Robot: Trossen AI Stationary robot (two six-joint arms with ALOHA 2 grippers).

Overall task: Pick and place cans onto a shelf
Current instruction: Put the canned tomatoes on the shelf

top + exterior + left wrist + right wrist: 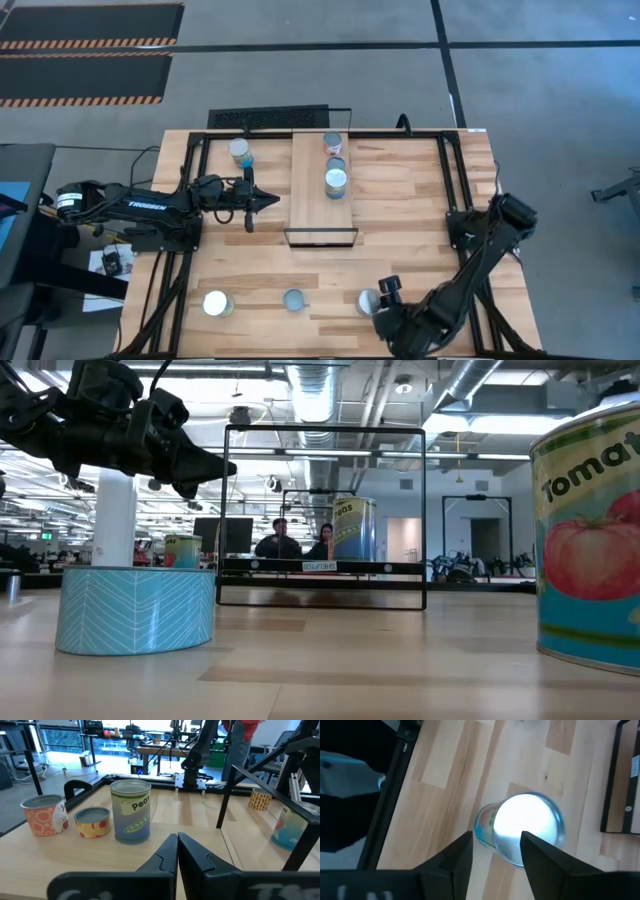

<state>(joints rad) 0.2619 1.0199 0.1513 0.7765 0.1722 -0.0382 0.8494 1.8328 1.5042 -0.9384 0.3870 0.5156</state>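
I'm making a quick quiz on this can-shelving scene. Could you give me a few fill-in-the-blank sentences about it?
1. The cans standing on the shelf number ____.
2. The left gripper has its fingers ____.
3. The right gripper, fingers open, is poised over a ____.
4. The tallest can in the left wrist view is labelled ____.

Missing words: three; shut; can; Peas

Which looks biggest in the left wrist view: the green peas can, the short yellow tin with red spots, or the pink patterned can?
1. Green peas can, tallest.
2. Pink patterned can.
3. Short yellow tin with red spots.
All three stand about equally near, so the order seems fair.
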